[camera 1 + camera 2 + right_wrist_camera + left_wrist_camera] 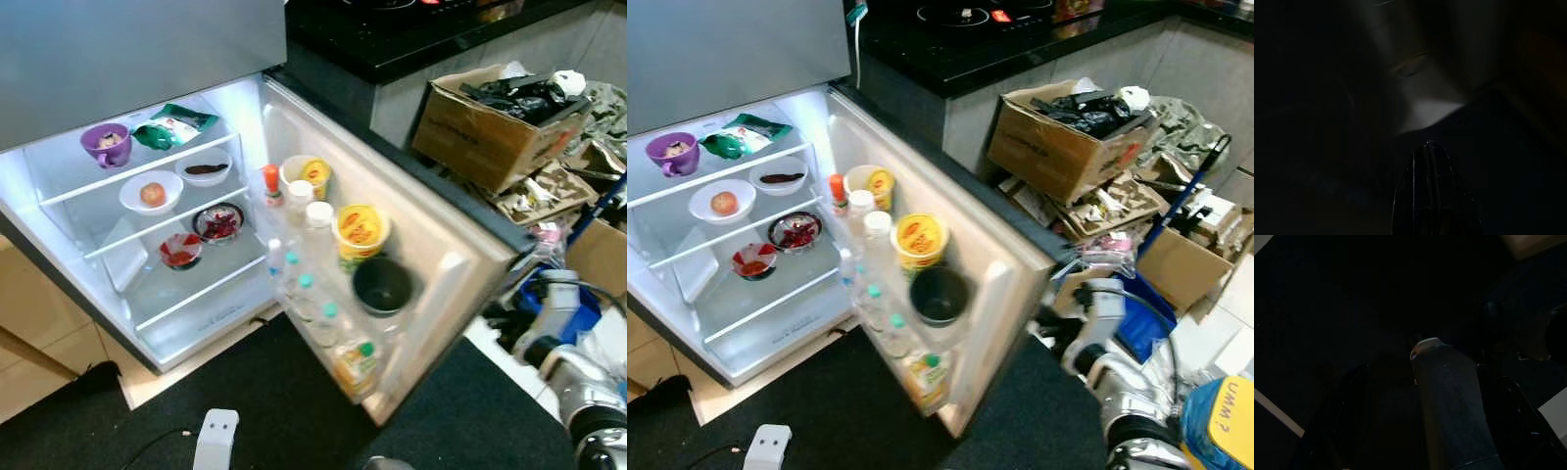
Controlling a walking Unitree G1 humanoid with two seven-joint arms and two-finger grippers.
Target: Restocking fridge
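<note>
The fridge (59, 235) stands open and lit. On its glass shelves sit a purple cup (106, 143), a green packet (172, 125), a plate with a peach-coloured fruit (151, 193), a white bowl (204, 168) and two bowls of red food (218, 222). The open door's racks (431, 264) hold yellow-lidded tubs (361, 228), a dark pot (382, 285), an orange-capped bottle (270, 182) and several clear bottles (306, 292). My right arm hangs low, right of the door, and its gripper (1430, 147) is shut and empty. My left gripper's view is very dark, with a dark cylinder (1449, 401) close ahead.
A dark mat (284, 401) covers the floor before the fridge, with a small white part of me in view above it. Right of the door stand a cardboard box of black items (1068, 137), more boxes, clutter and a blue-handled tool (1185, 196). A black cooktop counter (999, 39) runs behind.
</note>
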